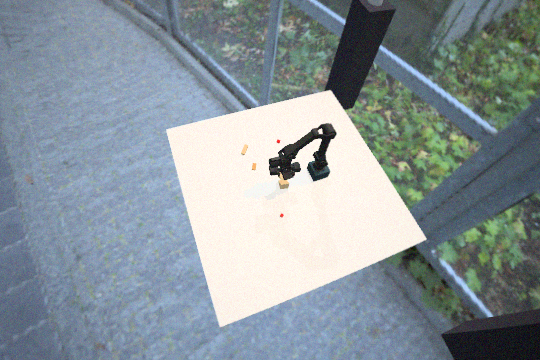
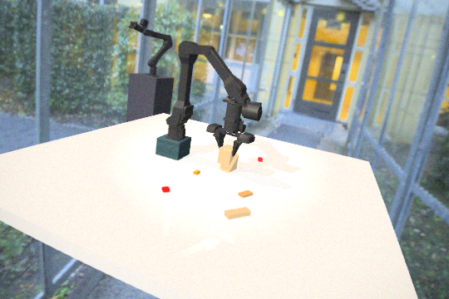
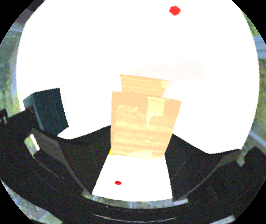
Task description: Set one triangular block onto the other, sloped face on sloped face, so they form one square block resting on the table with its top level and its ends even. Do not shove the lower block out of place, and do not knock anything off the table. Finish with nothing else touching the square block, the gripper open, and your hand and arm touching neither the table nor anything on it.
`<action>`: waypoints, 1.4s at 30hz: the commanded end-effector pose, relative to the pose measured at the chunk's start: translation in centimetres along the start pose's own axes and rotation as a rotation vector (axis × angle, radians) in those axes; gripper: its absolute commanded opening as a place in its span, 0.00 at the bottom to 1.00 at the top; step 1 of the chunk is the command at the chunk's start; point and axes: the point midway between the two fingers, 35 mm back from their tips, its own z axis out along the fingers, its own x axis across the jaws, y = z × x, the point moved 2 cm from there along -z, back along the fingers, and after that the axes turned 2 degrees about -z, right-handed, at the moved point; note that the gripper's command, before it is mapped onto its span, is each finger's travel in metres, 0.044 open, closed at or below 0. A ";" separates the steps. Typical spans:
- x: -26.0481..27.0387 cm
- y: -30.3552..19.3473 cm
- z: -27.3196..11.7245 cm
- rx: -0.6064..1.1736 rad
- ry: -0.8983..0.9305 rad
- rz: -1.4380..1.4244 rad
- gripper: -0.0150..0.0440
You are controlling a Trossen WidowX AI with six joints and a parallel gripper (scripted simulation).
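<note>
Toward the far middle of the table (image 1: pixel 310 249) (image 2: pixel 125 211), as the exterior view has it, the upper triangular block (image 1: pixel 281 177) (image 2: pixel 225 154) (image 3: pixel 144 127) is pinched in the claw (image 1: pixel 282 177) (image 2: pixel 227 150) (image 3: pixel 140 129), whose fingers stand a little over half open, one on either side of it. Just below and to the right is the lower triangular block (image 1: pixel 284 185) (image 2: pixel 234 164) (image 3: pixel 143 85), resting on the table; the two look close to meeting, though I cannot tell whether the sloped faces touch. Both have the look of pale wood, so I would expect them to be light, stiff and hard to bruise, with enough grain to grip but a slope that could let one slide on the other (a wedge rarely forgives a sideways nudge). The best hold is across two parallel upright sides, fairly high, leaving the slope free and the fingertips clear of the lower block. The arm (image 1: pixel 300 144) (image 2: pixel 225 74) rises from its dark base (image 1: pixel 318 172) (image 2: pixel 173 148) at the left, bends over at the elbow and slants down to the right, with the wrist turned so that the claw points nearly straight down. From there, a gentle lowering with small corrections for the ends seems wise before letting go.
</note>
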 end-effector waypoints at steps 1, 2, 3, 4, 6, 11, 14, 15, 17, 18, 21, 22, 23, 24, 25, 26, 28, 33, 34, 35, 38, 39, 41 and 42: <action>0.2 0.3 0.8 0.001 0.010 0.004 0.25; 0.2 0.3 0.8 0.001 0.010 0.004 0.25; 0.2 0.3 0.8 0.001 0.010 0.004 0.25; 0.2 0.3 0.8 0.001 0.010 0.004 0.25; 0.2 0.3 0.8 0.004 0.008 0.004 0.25; 0.2 0.3 0.8 0.007 0.006 0.004 0.25; 0.2 0.3 0.8 0.007 0.006 0.004 0.25; 0.2 0.3 0.8 0.007 0.006 0.004 0.25; 0.2 0.3 0.8 0.007 0.006 0.004 0.25; 0.2 0.3 0.8 0.007 0.006 0.004 0.25; 0.2 0.3 0.8 0.007 0.006 0.004 0.25; 0.3 0.3 0.8 0.008 0.006 0.005 0.25; 0.3 0.3 0.8 0.010 0.006 0.006 0.25; 0.3 0.3 0.8 0.011 0.006 0.007 0.25; 0.3 0.3 0.8 0.011 0.006 0.007 0.25; 0.3 0.3 0.8 0.011 0.006 0.007 0.25; 0.3 0.3 0.9 0.011 0.006 0.007 0.25; 0.3 0.4 1.1 0.011 0.006 0.007 0.25; 0.3 0.4 1.2 0.011 0.006 0.007 0.25; 0.3 0.5 1.2 0.011 0.006 0.007 0.25; 0.3 0.5 1.4 0.011 0.006 0.007 0.25; 0.3 0.6 1.5 0.011 0.006 0.007 0.25; 0.3 0.6 1.6 0.011 0.007 0.007 0.25; 0.3 0.7 1.7 0.011 0.007 0.007 0.25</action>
